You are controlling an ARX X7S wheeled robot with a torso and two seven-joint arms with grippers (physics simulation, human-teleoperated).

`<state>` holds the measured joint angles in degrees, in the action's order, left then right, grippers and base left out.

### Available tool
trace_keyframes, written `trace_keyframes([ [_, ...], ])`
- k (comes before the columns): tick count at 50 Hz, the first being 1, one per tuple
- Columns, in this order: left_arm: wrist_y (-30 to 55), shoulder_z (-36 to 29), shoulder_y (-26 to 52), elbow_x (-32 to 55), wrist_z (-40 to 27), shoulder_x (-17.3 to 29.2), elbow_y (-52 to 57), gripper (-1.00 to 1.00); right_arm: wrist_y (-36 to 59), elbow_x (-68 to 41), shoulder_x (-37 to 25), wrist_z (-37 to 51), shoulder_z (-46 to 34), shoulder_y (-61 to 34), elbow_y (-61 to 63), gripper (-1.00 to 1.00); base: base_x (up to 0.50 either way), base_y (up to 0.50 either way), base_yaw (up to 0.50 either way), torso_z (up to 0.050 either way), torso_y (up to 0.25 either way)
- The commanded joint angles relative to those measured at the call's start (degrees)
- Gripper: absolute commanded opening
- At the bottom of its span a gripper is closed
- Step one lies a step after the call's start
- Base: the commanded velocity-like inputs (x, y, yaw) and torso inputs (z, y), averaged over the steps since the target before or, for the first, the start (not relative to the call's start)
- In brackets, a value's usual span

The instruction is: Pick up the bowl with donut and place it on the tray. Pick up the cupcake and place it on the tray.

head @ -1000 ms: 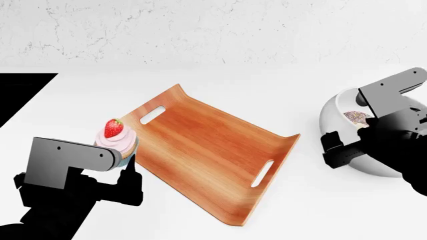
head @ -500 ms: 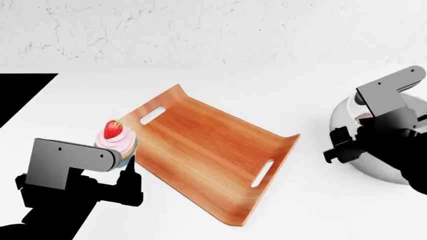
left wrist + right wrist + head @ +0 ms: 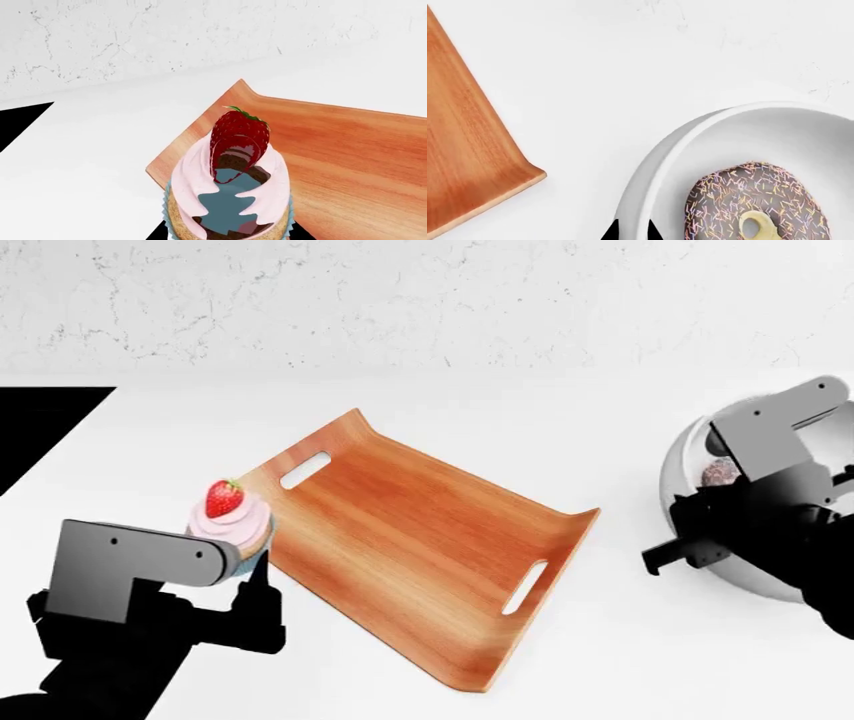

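Each arm ends in a boxy grey housing with rounded corners and a few small dark screw dots on its face. Below it, the left claw (image 3: pixel 254 590) and right claw (image 3: pixel 667 558) are flat, unshaded black, with angular, blocky outlines.

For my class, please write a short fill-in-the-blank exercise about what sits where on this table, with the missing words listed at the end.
1. The donut lies inside the white ____.
2. On top of the cupcake sits a red ____.
3. The wooden tray has an oval handle slot at each of its ____ upcurved ends.
4. The tray lies between the cupcake and the ____.

Missing words: bowl; strawberry; two; bowl
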<state>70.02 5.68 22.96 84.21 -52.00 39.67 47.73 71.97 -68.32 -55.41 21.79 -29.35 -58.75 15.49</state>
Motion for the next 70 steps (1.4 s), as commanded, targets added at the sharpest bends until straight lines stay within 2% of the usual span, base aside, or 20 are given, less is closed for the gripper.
trace_keyframes([
  [1,-1.5,0.9,-0.9,0.1,0.0,0.4,0.9,-1.0,0.9,-1.3,-0.8,0.9,1.4,-1.6,1.6,-1.0,0.0,0.0,0.0,0.0,0.0],
  [15,-2.5,2.0,-0.3,3.3,-1.4,2.0,2.4,-1.0,5.5,-7.0,-0.5,4.0,4.0,-8.4,3.9,-1.0,0.0,0.0,0.0,0.0,0.0],
  [23,-0.3,-3.0,7.6,5.8,-2.7,2.0,-0.2,-1.0,4.8,-7.7,-0.8,4.1,4.3,-8.1,4.4,-1.0,0.0,0.0,0.0,0.0,0.0],
  [33,2.4,-10.7,17.6,-1.9,3.9,-1.8,-7.3,-1.0,3.7,-7.9,-1.6,3.9,4.3,-6.4,4.6,-1.0,0.0,0.0,0.0,0.0,0.0],
  [41,1.7,-16.3,22.1,-9.4,11.4,-3.9,-12.6,-1.0,5.0,-9.3,-1.4,4.8,4.2,-7.9,4.7,-1.0,0.0,0.0,0.0,0.0,0.0],
  [57,-6.5,-23.9,20.5,-22.4,22.8,-6.1,-20.6,-1.0,3.6,-8.0,-1.1,4.0,3.3,-7.5,3.9,-1.0,0.0,0.0,0.0,0.0,0.001],
  [70,-9.6,-26.0,18.9,-26.4,24.6,-6.7,-25.0,-1.0,2.8,-7.2,-1.1,3.4,2.5,-7.1,3.6,-1.0,0.0,0.0,0.0,0.0,0.001],
])
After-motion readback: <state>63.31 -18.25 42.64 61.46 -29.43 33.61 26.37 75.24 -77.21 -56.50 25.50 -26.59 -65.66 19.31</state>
